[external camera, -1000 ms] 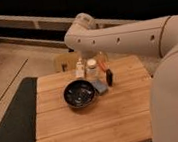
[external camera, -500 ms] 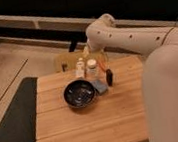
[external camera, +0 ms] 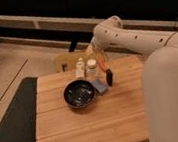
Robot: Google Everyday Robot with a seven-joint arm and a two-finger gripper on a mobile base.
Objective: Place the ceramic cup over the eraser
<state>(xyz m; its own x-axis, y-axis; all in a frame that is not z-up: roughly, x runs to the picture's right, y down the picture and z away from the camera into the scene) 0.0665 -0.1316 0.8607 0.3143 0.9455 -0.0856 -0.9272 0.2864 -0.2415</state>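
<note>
Gripper (external camera: 98,54) hovers just behind ceramic cup (external camera: 91,67), eraser (external camera: 108,76) nearby.

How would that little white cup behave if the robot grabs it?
The ceramic cup looks rigid, probably breakable if dropped. Small and upright, it may tip when nudged. The gripper, above and behind it, could bump the bottle beside it.

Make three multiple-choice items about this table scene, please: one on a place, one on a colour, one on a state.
1. The end effector hangs: A above the table's far edge, behind the ceramic cup; B near the floor; C under the table.
2. The bowl is: A white; B dark; C red.
3. The eraser is: A under the cup; B uncovered; C in the bowl.
A: the arm ends above the far things. B: it looks nearly black. B: the cup stands apart from it.
</note>
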